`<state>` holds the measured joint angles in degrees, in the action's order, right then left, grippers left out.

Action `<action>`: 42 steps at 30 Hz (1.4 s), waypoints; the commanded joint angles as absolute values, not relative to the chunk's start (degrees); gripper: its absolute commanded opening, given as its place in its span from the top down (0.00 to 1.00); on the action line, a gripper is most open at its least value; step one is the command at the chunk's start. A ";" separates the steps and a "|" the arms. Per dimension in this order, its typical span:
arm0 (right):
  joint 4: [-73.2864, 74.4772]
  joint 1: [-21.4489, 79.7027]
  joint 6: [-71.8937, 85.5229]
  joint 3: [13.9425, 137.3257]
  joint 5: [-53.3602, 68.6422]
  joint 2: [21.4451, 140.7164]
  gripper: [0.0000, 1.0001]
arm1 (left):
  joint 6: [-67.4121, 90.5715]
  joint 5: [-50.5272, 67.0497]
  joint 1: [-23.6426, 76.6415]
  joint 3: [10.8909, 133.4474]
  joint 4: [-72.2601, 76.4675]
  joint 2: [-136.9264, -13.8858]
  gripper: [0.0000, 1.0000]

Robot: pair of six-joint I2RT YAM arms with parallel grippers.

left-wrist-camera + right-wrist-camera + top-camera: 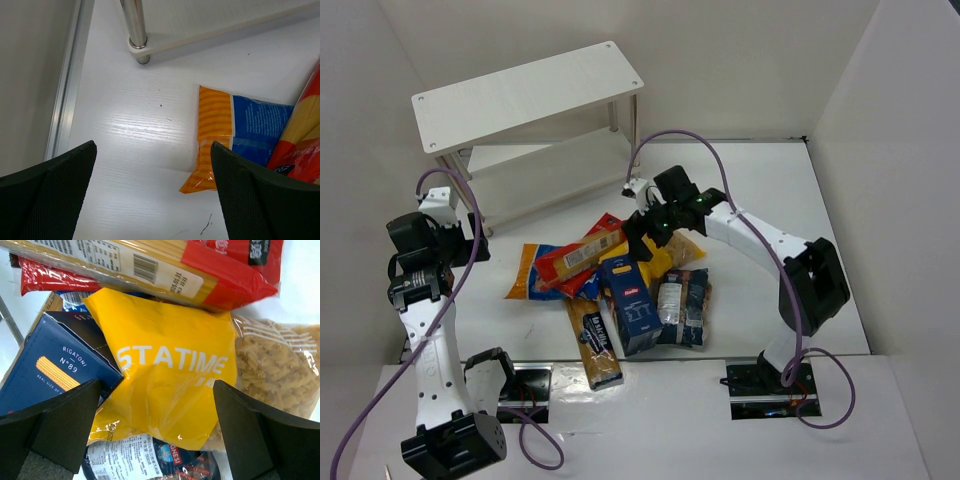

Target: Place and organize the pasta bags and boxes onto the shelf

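Observe the right arm stretched forward over the pile, wrist pitched down. The right gripper [156, 426] is spread wide and holds nothing, poised over the yellow bag [170, 370] beside the dark blue box [55, 365]. The left arm stands folded. The left gripper [154, 192] is also wide and empty, near the shelf [520, 95] and the orange-blue bag [225, 135].

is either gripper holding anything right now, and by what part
Nothing is held. The right gripper is open over the yellow bag; the left gripper is open over the table.
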<state>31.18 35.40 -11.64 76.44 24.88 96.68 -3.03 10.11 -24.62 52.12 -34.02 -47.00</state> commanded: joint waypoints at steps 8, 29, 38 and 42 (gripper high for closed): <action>38.23 27.25 -18.11 76.91 18.28 99.40 0.06 | -3.87 11.34 -24.96 52.03 -32.87 -46.14 0.00; 40.78 33.47 -22.85 74.71 14.69 97.30 0.10 | -4.39 11.87 -24.96 52.03 -32.87 -46.14 0.00; 37.97 35.33 -21.80 75.94 11.26 105.37 0.10 | -4.39 11.87 -24.96 52.03 -32.87 -46.14 0.00; 36.91 35.33 -21.18 75.94 7.83 109.15 0.37 | -4.39 12.39 -24.96 52.03 -32.87 -46.14 0.00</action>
<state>37.71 35.59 -21.98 76.12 10.83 104.66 -3.14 10.85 -24.62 52.12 -34.09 -47.00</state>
